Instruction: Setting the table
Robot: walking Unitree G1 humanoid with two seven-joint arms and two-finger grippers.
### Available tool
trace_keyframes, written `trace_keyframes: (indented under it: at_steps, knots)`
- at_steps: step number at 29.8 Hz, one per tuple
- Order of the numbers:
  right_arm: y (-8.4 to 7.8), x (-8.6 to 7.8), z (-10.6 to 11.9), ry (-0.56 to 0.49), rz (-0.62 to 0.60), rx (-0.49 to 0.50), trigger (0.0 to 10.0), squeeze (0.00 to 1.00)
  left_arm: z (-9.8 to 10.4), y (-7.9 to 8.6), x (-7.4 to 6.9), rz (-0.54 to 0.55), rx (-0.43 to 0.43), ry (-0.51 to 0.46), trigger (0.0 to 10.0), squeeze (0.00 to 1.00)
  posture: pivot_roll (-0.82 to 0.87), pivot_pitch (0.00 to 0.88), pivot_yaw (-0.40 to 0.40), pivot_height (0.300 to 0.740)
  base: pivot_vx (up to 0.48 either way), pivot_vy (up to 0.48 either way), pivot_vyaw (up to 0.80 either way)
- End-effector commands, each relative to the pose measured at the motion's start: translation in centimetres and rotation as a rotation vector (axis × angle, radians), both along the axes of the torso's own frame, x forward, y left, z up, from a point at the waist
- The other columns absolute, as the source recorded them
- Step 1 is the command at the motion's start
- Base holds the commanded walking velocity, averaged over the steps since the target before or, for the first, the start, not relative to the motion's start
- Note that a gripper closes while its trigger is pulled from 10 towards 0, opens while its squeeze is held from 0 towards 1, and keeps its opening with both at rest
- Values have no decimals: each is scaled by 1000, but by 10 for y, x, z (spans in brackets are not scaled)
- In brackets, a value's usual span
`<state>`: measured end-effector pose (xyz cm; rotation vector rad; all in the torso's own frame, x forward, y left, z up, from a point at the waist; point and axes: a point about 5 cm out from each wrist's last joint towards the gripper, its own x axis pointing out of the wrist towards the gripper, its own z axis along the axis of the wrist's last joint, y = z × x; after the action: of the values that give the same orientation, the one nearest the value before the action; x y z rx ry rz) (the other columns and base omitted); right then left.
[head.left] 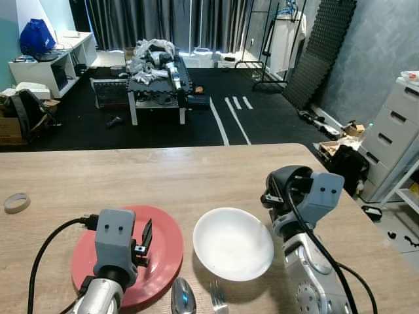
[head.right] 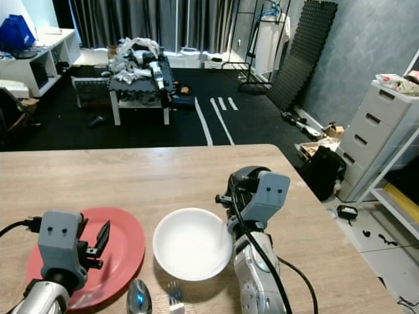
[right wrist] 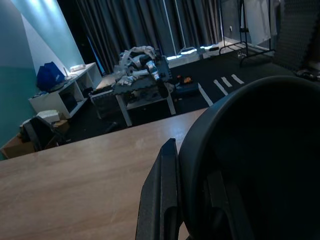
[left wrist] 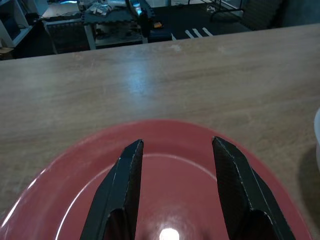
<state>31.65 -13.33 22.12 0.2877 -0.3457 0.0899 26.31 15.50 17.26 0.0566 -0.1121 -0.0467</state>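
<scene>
Setting the table. The right gripper point(head.left: 278, 190) grasps a dark cup point(right wrist: 255, 160), held above the surface point(head.left: 196, 170) just right of the white bowl point(head.left: 233, 243). We judge it should descend level and let go only once the base rests flat. The left gripper point(left wrist: 175, 165), fingers spread and empty, hovers over the red plate point(head.left: 167, 245) left of the bowl. No writing is legible.

Bare table point(head.left: 163, 176) beyond plate point(head.left: 167, 245) and bowl point(head.left: 233, 244)
</scene>
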Motion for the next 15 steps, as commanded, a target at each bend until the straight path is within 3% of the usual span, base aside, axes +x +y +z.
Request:
trace_keyframes:
  at_steps: [1, 15]
  knots:
    - [-3, -1, -4, 21, -14, -3, 10000, 0, -7, 1, -1, 6, 7, 37, 10000, 0, 102, 115, 50, 740, -382, 0, 0]
    - [-5, -1, -11, 49, -27, -13, 10000, 0, -7, 0, -1, 1, 7, 39, 10000, 0, 98, 115, 50, 740, -374, 0, 0]
